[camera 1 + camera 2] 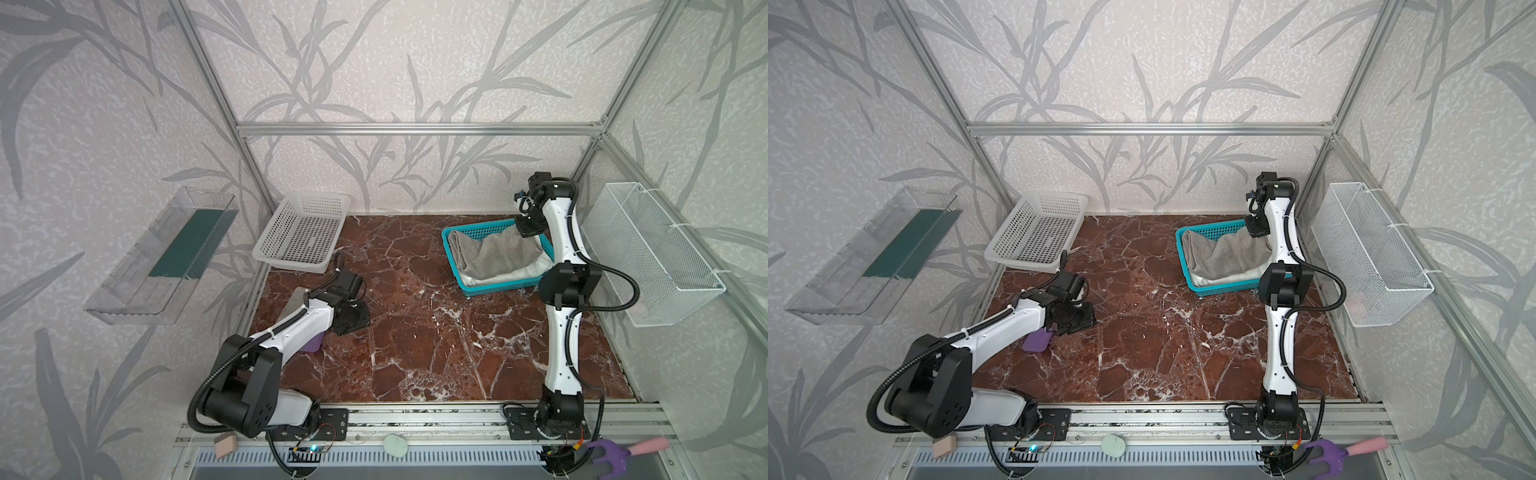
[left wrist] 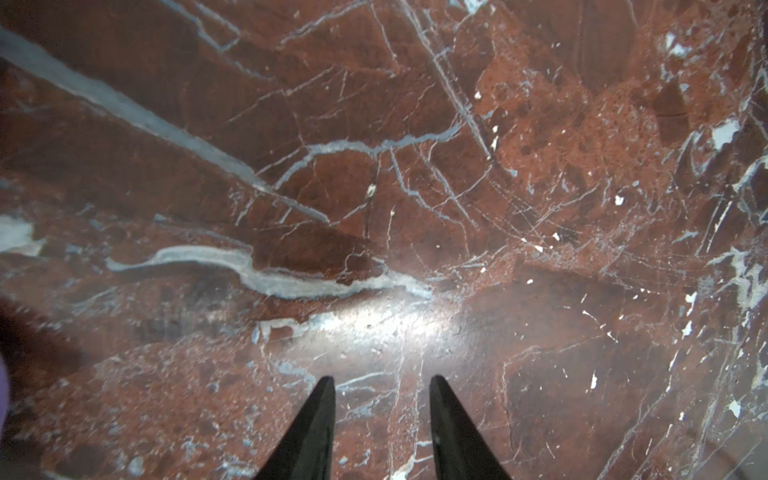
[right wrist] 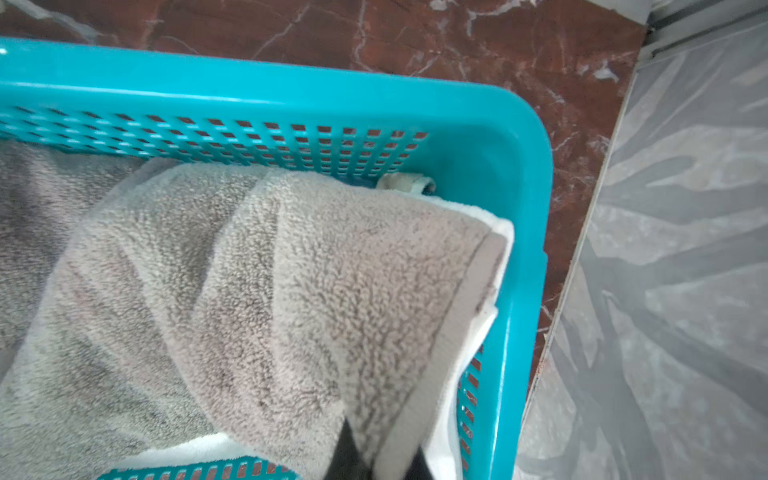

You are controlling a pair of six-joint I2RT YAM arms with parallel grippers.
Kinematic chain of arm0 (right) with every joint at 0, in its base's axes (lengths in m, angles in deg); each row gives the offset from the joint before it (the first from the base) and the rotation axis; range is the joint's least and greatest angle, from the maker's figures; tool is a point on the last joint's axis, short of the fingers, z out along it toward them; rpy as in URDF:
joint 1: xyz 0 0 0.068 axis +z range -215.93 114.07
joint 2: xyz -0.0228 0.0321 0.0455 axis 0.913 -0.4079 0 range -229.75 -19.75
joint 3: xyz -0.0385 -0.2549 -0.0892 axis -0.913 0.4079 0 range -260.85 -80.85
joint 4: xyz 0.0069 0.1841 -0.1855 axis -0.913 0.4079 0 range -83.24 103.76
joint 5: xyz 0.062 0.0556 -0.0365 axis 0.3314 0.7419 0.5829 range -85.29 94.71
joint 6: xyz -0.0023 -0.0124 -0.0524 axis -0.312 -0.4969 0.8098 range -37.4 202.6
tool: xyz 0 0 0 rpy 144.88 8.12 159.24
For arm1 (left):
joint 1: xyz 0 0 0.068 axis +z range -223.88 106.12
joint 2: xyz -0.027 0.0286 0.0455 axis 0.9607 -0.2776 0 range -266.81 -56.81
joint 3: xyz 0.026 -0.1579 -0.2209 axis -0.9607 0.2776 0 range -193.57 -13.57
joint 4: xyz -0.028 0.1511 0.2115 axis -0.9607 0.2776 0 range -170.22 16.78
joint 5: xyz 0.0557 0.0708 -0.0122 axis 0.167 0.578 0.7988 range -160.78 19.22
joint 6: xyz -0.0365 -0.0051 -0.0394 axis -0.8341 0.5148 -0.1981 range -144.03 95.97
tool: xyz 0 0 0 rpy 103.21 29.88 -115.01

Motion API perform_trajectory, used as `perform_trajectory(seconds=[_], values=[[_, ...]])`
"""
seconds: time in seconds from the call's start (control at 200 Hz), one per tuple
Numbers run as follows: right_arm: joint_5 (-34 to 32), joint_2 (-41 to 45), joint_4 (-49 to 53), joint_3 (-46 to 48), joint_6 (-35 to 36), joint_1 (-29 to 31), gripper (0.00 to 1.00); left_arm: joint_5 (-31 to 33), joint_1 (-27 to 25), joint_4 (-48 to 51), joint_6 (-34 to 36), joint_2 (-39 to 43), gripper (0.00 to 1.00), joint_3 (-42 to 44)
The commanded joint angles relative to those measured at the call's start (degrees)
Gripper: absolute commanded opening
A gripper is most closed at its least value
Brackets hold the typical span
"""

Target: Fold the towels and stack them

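Observation:
A grey towel [image 1: 494, 257] [image 1: 1229, 253] lies crumpled in the teal basket [image 1: 451, 249] [image 1: 1183, 257] at the back right, on top of a white towel [image 1: 490, 279] whose edge shows beneath it. My right gripper [image 1: 525, 228] [image 1: 1256, 230] hangs over the basket's far right corner. In the right wrist view the grey towel [image 3: 291, 291] is drawn up by its hemmed corner, which sits between the fingers of the right gripper [image 3: 378, 457]. My left gripper [image 1: 353, 318] [image 1: 1079, 318] [image 2: 382, 380] hovers low over bare marble at the left, open and holding nothing.
A white perforated basket [image 1: 303, 232] stands at the back left. A purple block [image 1: 311, 345] and a flat grey slab [image 1: 293, 305] lie under the left arm. A wire basket [image 1: 656, 249] hangs on the right wall, a clear shelf [image 1: 162, 253] on the left wall.

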Motion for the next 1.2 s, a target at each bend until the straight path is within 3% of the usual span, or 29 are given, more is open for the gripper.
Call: perform_trajectory(seconds=[0.0, 0.095, 0.24, 0.4, 0.53, 0.6, 0.675, 0.835, 1.0, 1.195], values=[[-6.2, 3.7, 1.25, -1.14, -1.83, 0.91, 0.48, -0.43, 0.24, -0.35, 0.77, -1.1, 0.39, -1.98], [-5.0, 6.96, 0.17, -4.76, -4.45, 1.75, 0.6, -0.38, 0.24, -0.34, 0.98, -0.38, 0.39, -2.82], [4.02, 14.34, -5.72, -4.85, -9.06, 2.83, 0.69, 1.02, 0.15, -2.61, 3.53, 3.04, 0.39, -3.4], [11.75, 22.29, -16.35, 14.89, -9.43, 5.06, 0.69, -1.64, 0.19, -9.83, 4.94, 2.15, 0.39, -5.15], [15.19, 18.85, -13.44, 18.28, -10.69, 5.2, 0.56, -4.76, 0.15, -10.51, 6.69, -1.56, 0.39, -10.65], [16.34, 15.33, -11.75, 18.67, -10.01, 5.21, 0.55, -5.21, 0.15, -8.96, 8.5, -3.73, 0.39, -13.37], [15.45, 12.6, -12.87, 20.41, -8.96, 5.2, 0.57, -5.26, 0.15, -8.34, 9.86, -5.5, 0.39, -14.96], [6.46, 6.56, -12.51, 21.58, -10.45, 3.82, 0.57, -6.59, 0.15, -8.03, 10.23, -8.17, 0.39, -16.07], [7.21, 4.29, -10.19, 21.53, -13.75, 2.46, 0.57, -6.32, 0.15, -6.91, 9.63, -8.19, 0.39, -15.5], [7.62, 8.87, -9.88, 21.85, -13.94, 3.41, 0.6, -3.17, 0.23, -4.44, 10.44, -4.67, 0.4, -15.15]])
